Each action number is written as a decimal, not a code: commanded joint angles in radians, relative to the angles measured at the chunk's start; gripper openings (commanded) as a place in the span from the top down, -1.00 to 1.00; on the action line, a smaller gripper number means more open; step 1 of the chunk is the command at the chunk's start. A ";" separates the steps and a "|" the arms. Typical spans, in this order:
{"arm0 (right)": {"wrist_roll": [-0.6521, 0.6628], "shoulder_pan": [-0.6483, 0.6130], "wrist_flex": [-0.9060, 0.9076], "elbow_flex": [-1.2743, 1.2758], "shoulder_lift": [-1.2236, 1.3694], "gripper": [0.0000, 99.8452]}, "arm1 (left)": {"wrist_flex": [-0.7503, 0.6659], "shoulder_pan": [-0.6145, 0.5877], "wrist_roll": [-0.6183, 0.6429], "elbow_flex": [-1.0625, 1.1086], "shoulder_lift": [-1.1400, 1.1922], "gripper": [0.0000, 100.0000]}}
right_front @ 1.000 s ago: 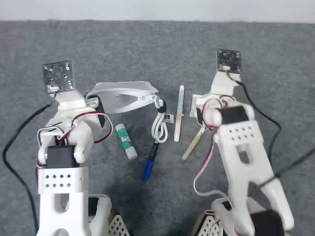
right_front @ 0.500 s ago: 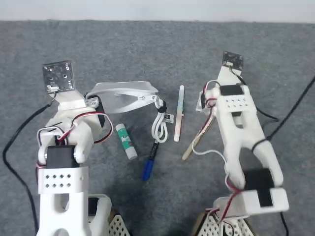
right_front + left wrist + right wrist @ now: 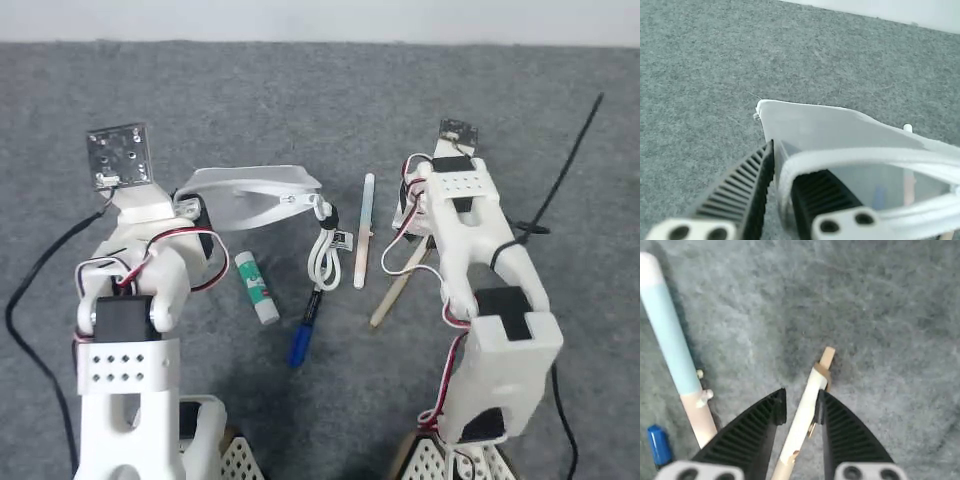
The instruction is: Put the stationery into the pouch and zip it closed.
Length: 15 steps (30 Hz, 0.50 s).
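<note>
Since a second ago our right arm has moved down. The right gripper [image 3: 801,399] now straddles the slim tan pencil [image 3: 807,405], ribbed jaws apart, perhaps brushing it. The pencil lies right of centre on the fuzzy grey table [image 3: 300,100], its long axis running near edge to far edge. The left gripper [image 3: 779,162] is clamped on the translucent pouch [image 3: 840,127], left of centre.

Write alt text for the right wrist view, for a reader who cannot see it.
The right gripper is open, its black ribbed fingers either side of a thin cream pencil lying on the grey mat. A blue and pink pen lies alongside, with a dark blue pen end beyond it.
</note>
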 commanded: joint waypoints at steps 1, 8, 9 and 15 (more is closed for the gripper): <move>-0.011 0.042 0.008 -0.086 0.015 0.81 | -0.025 -0.008 0.015 -0.013 -0.006 0.98; -0.011 0.062 0.058 -0.155 0.099 0.81 | -0.011 -0.008 0.014 -0.015 -0.006 0.98; -0.011 0.062 0.082 -0.172 0.110 0.80 | -0.011 -0.008 0.014 -0.015 -0.006 0.98; -0.011 0.062 0.154 -0.265 0.182 0.87 | -0.011 -0.008 0.014 -0.015 -0.006 0.98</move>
